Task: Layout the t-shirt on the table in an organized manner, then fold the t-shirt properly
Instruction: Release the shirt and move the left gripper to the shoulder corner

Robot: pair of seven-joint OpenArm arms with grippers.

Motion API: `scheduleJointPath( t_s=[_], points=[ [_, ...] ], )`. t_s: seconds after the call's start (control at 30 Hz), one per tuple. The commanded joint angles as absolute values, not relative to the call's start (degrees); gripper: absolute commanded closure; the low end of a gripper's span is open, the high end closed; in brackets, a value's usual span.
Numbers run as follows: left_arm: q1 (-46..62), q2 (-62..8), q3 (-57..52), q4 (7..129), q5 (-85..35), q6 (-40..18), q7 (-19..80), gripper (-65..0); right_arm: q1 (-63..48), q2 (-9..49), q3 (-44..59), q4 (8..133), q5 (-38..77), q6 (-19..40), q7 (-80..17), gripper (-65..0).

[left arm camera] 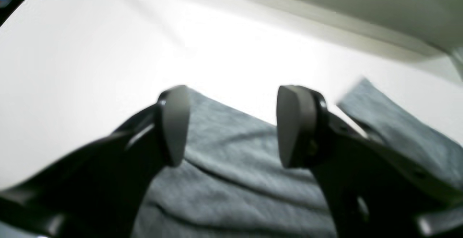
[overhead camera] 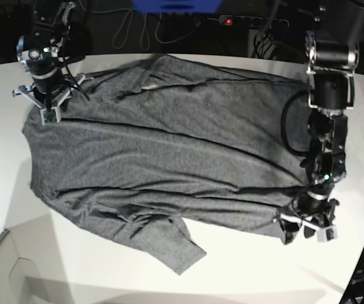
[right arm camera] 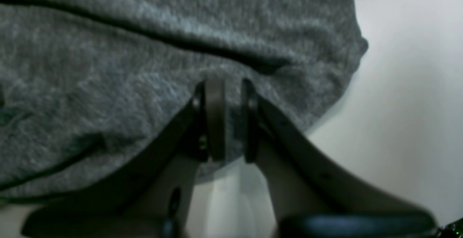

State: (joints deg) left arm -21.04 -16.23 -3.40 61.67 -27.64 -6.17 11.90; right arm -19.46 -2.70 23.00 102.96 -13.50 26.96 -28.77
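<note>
The t-shirt (overhead camera: 163, 152), spread lengthwise across the table (overhead camera: 334, 278), lies with one edge below the right gripper (right arm camera: 228, 118), while the left gripper (left arm camera: 231, 126) is moving, part open, above its opposite edge.

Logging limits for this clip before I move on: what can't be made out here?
- Left wrist view: t-shirt partly hidden by the open left gripper; picture blurred.
- Right wrist view: fabric partly hidden by the right gripper.
- Base view: shirt's far edge partly hidden by the arms.
</note>
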Motion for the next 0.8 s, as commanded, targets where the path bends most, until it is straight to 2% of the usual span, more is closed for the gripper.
scheduleJointPath(
  t_s=[0.0, 0.2, 0.43, 0.67, 0.77],
  points=[
    [-19.82, -17.19, -5.41, 65.89, -27.82, -6.02, 12.0, -37.0, -19.74, -2.24, 23.16, 104.57, -13.05, 26.68, -27.65, -7.1],
    [-4.53, -16.75, -17.19, 85.58, -27.82, -6.02, 22.64, -37.0, -20.7, -2.33, 23.16, 104.84, -12.97, 26.68, -27.56, -7.1],
    [13.23, -16.66, -30.46, 99.56, -27.82, -6.02, 27.47, -37.1, -22.46, -2.15, 23.16, 104.75, -12.97, 26.68, -27.56, -7.3],
    [22.9, -17.27, -36.7, 98.95, -34.42, -6.11, 27.65, -37.9, -22.9, -2.51, 22.9, 104.84, -12.88, 26.68, -27.38, -19.9],
    [23.69, -17.27, -36.79, 95.96, -35.38, -6.11, 27.65, -43.5, -23.08, -3.82, 22.99, 104.84, -12.88, 26.68, -27.38, -21.9]
  ],
)
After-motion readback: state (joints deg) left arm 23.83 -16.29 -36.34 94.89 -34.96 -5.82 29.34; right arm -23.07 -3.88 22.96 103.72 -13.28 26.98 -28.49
